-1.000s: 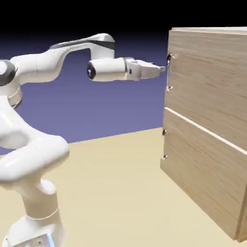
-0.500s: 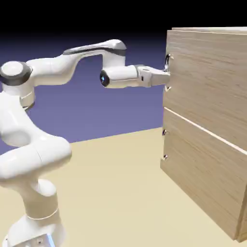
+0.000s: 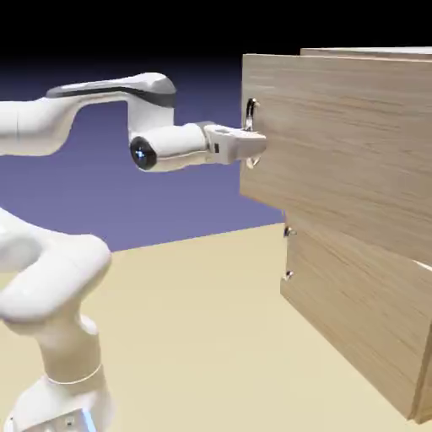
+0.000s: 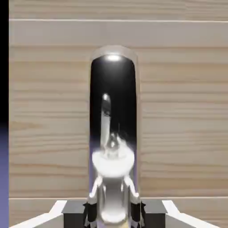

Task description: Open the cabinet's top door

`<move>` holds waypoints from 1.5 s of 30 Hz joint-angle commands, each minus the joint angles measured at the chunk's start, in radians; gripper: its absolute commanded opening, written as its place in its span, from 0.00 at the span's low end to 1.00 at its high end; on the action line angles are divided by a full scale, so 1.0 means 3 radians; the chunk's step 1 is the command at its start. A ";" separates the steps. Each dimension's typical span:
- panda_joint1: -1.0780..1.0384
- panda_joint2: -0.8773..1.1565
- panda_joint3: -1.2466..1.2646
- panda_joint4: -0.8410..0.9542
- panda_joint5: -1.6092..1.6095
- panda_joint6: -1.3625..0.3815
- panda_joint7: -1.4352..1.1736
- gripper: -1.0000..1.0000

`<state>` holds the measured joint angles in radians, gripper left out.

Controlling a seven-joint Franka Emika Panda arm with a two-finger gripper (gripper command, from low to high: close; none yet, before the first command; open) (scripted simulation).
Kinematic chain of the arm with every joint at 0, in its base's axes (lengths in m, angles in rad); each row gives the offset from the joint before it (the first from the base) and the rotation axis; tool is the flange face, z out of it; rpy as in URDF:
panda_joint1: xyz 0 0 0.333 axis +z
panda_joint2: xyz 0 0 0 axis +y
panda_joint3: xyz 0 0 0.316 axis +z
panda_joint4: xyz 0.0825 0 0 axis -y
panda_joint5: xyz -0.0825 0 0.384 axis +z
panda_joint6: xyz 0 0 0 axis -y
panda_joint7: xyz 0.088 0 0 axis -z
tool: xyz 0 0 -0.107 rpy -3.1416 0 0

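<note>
Gripper [image 3: 256, 149] closed around upright bar handle [image 4: 113, 120], probably for firm pull outward. Top door [image 3: 337, 143] ajar, free edge swung toward arm [image 3: 173, 143] (hinge side presumably far edge), above shut lower door [image 3: 350, 295] of cabinet [image 3: 371, 51].

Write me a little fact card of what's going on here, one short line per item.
Machine: white robot arm
Hand: closed on the upper door's handle
Handle: shiny metal bar, between the two finger tips in the close-up
Upper door: light wood, standing partly open
Lower door: closed, with its own metal handle
Backdrop: blue-violet
</note>
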<state>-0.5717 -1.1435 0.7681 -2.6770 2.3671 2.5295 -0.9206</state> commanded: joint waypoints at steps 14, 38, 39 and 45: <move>0.0701 -0.0788 -0.1692 -0.0967 -0.1745 -0.1028 0.0357 0.00; 0.0648 -0.0361 -0.4592 -0.0486 -0.4565 -0.3057 0.0271 0.00; 0.0700 -0.0287 -0.4712 -0.0400 -0.4666 -0.3155 0.0249 0.00; 0.1187 0.0156 -0.5437 0.0245 -0.5197 -0.3763 0.0127 0.00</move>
<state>-0.2156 -1.0966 -0.8630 -2.6034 0.8076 1.3996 -0.8826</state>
